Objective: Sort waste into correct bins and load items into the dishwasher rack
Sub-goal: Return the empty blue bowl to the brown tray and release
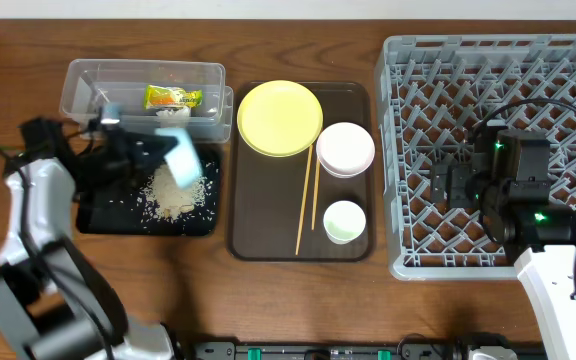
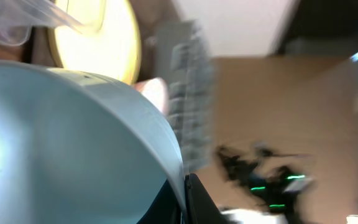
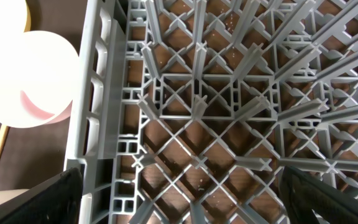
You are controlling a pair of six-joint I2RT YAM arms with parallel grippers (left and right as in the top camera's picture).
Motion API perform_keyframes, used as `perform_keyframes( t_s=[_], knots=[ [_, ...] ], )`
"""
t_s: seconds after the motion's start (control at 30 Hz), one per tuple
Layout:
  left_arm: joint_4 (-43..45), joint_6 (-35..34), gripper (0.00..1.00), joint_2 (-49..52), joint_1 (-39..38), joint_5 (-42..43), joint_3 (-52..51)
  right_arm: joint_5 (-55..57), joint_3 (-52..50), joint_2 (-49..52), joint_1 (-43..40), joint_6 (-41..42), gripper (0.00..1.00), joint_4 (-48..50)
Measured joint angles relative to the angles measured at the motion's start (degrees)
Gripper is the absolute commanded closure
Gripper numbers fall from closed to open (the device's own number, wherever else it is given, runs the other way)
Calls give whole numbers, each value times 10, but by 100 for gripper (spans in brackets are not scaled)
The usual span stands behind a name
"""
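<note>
Counting two chopsticks (image 1: 306, 200), one yellow plate (image 1: 279, 118)

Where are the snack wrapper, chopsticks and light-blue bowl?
snack wrapper (image 1: 173, 97), overhead view, middle of the wrapper.
chopsticks (image 1: 305, 200), overhead view, mid-length of the left stick.
light-blue bowl (image 1: 181, 158), overhead view, its tilted outer wall.

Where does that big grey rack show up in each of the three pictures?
Overhead: the grey rack fills the right side.
Left wrist: the grey rack is a blurred strip at centre, past the light-blue bowl.
Right wrist: it fills nearly the whole picture.
Shared landmark: the white bowl beside the rack's left edge, clear in overhead and right wrist; too blurred in left wrist.
</note>
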Motion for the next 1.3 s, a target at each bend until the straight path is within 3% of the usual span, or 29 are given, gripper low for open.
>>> perform_keyframes(
  t_s=[0.23, 0.57, 0.73, 1.0, 1.07, 1.17, 1.3],
  knots=[
    [56, -23, 94, -85, -184, -240, 10, 0, 0, 0, 0, 0, 1, 0],
    [75, -31, 94, -37, -433, -515, 10, 0, 0, 0, 0, 0, 1, 0],
    [77, -29, 94, 15, -484, -581, 10, 0, 0, 0, 0, 0, 1, 0],
    [81, -25, 93, 82, -492, -614, 10, 0, 0, 0, 0, 0, 1, 0],
    [83, -23, 90, 82, -493, -615, 11, 0, 0, 0, 0, 0, 1, 0],
    [83, -16, 68, 82, -495, -616, 11, 0, 0, 0, 0, 0, 1, 0],
    [83, -18, 53, 82, -497, -619, 10, 0, 0, 0, 0, 0, 1, 0]
  ],
)
